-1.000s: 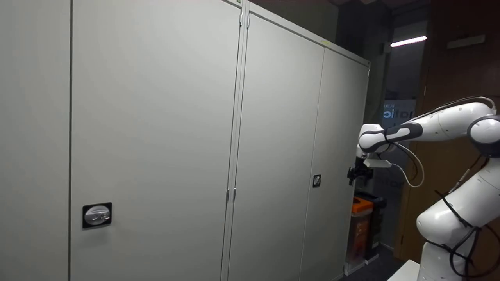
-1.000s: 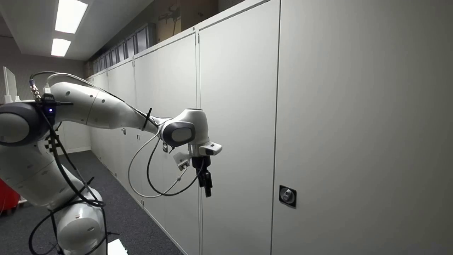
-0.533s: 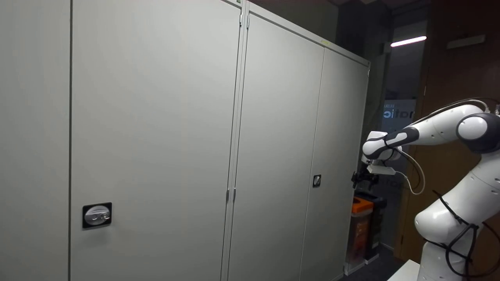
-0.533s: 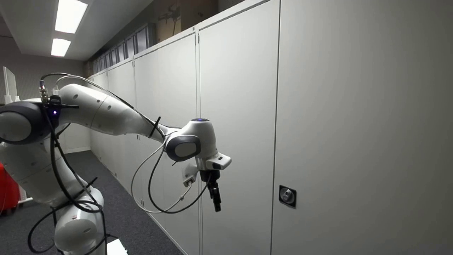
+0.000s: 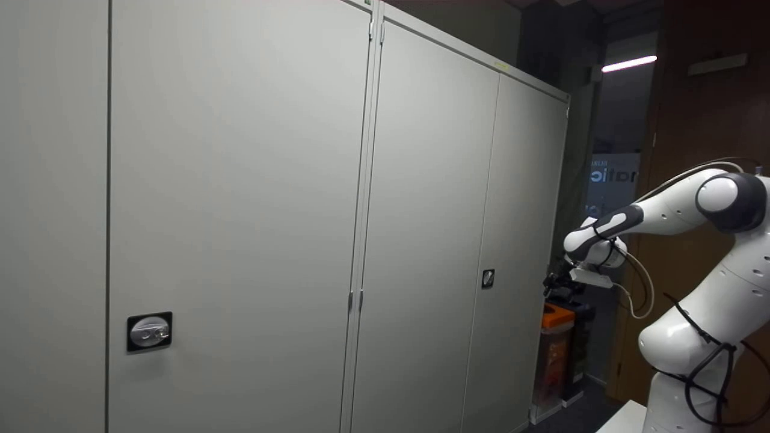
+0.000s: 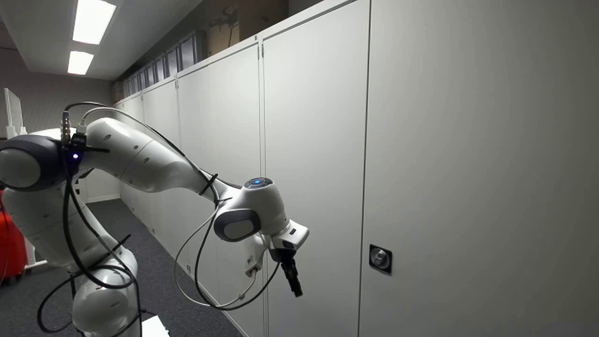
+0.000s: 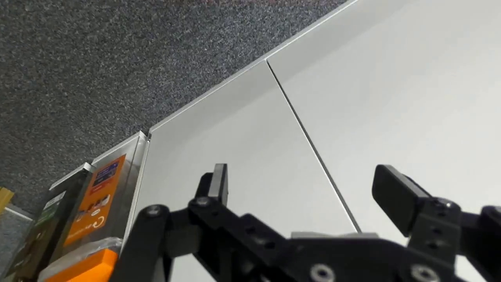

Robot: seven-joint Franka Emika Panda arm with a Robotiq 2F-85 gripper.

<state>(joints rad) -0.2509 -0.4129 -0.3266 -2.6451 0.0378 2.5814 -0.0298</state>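
Observation:
My black gripper (image 7: pixel 307 188) is open and holds nothing; its two fingers stand wide apart in the wrist view. It hangs tilted downward in front of tall light-grey cabinets, which show in the wrist view (image 7: pixel 242 141) and in both exterior views (image 5: pixel 240 180) (image 6: pixel 313 140). A seam between two cabinet doors runs between the fingers in the wrist view. The gripper also shows in both exterior views (image 5: pixel 552 287) (image 6: pixel 296 289). In an exterior view a round latch on a black plate (image 6: pixel 380 259) is to its right. The cabinet doors are shut. Contact with the cabinet cannot be told.
An orange-lidded bin (image 5: pixel 557 316) and a black bin (image 5: pixel 579 349) stand past the cabinet's end. The orange lid shows in the wrist view (image 7: pixel 88 270). More latches (image 5: pixel 149 332) (image 5: pixel 488 278) are on the doors. A red object (image 6: pixel 11 252) stands behind the arm. Dark carpet (image 7: pixel 117 78) covers the floor.
The arm has lowered, and the gripper has moved down with it. The wrist has tilted, so the fingers now slant toward the cabinet latch side in an exterior view.

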